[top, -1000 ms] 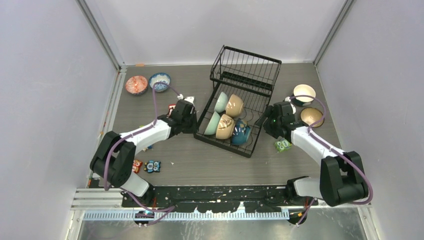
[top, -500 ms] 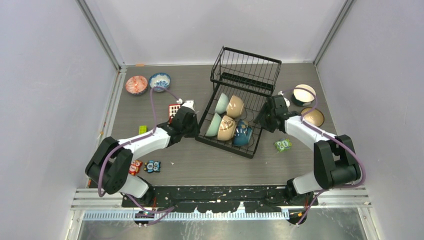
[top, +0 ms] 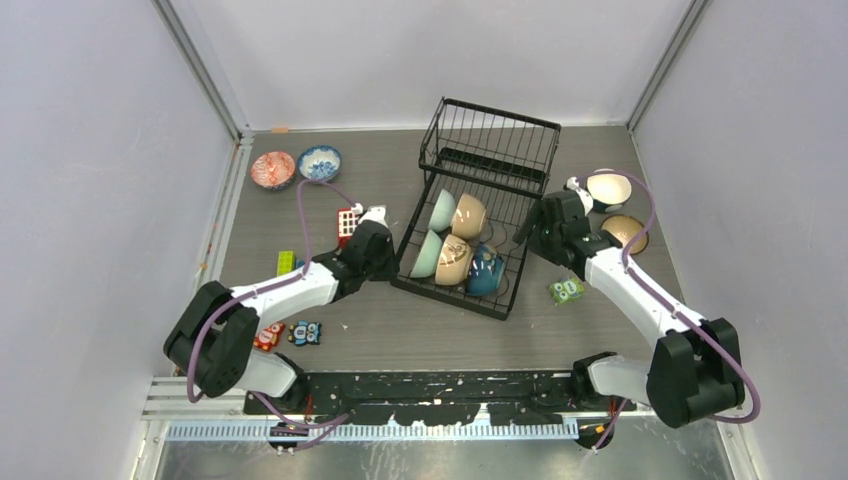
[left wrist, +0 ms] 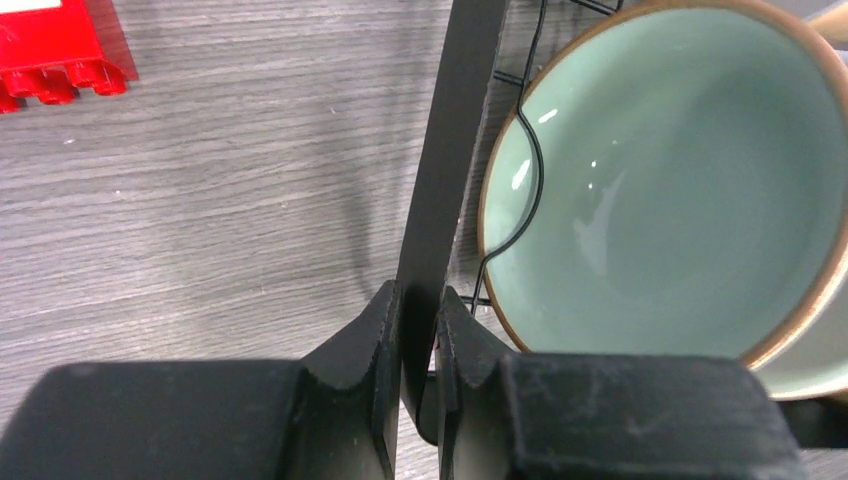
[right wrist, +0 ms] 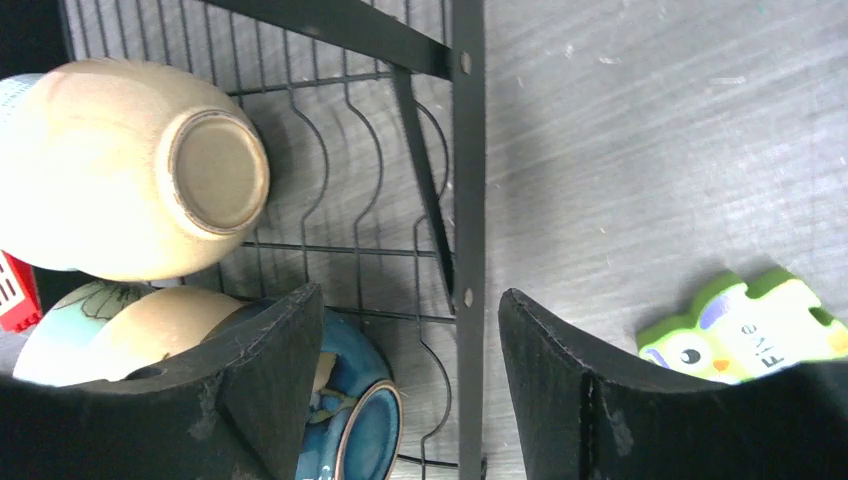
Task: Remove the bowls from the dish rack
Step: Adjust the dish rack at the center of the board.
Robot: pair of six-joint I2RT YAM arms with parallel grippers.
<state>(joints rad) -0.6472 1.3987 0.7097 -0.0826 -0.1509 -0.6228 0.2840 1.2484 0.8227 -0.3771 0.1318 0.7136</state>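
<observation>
Clamping black wire dish rack [left wrist: 450, 150]: left gripper [left wrist: 418, 302] | right gripper [right wrist: 408, 300]: spread wide

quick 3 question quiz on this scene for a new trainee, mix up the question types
1. How many bowls sit in the dish rack?
2. True or false: the left gripper is open.
3. The right gripper is: A) shut on a bowl, B) open, astride the rack's right edge bar, C) holding the owl block.

Key: 1. Five. 2. False, it is shut on the rack's left edge bar. 3. B.
</observation>
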